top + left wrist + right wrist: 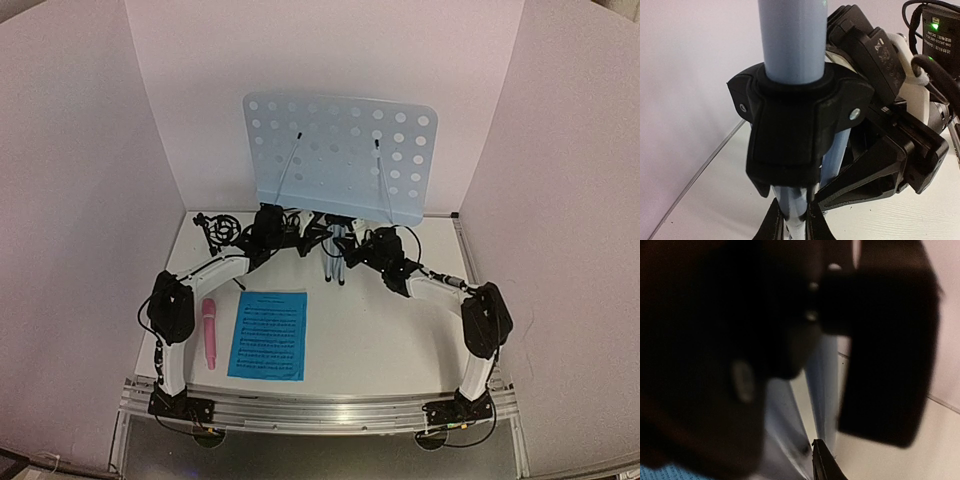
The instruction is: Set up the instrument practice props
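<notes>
The white table (380, 350) is carrying everything, walled by white panels. The stand (340, 160) is standing upright at the back middle, its perforated desk facing the arms and its folded legs gathering under a black collar (790, 125). The left gripper (305, 242) is reaching in from the left and clamping the stand's pale-blue tubes just below that collar, its fingers (774, 222) pressing on either side. The right gripper (352, 250) is crowding the same legs from the right; its wrist view is blurring to darkness, so I cannot tell its grip. The sheet (268, 335) is lying flat near the left arm, the mic (210, 333) lying just left of it, and the small tripod (222, 228) is sitting in the back-left corner.
</notes>
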Available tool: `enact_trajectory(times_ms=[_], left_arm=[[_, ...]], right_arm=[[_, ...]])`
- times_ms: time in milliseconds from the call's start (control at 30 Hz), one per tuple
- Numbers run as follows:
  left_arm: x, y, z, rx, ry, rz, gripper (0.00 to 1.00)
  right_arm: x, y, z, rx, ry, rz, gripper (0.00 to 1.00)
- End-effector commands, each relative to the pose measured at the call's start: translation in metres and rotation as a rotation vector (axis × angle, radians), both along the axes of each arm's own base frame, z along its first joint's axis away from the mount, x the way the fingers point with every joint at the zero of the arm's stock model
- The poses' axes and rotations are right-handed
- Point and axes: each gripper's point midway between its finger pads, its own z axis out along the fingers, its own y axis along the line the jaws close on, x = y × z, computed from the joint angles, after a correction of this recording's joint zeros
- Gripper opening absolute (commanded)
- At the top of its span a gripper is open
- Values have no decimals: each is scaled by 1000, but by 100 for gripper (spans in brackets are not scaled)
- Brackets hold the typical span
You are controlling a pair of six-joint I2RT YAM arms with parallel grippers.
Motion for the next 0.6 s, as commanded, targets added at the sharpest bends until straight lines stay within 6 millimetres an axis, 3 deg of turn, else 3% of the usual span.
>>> enact_trajectory(times_ms=[0,67,567], left_arm=[[3,13,61,-65,-133,25,0],[3,15,63,-61,-128,27,0],[2,33,74,76,-98,7,0]], right_arm=[[9,1,12,31,-32,7,9],[7,-5,12,29,-29,3,0],[-27,-83,9,-252,188,73,0]])
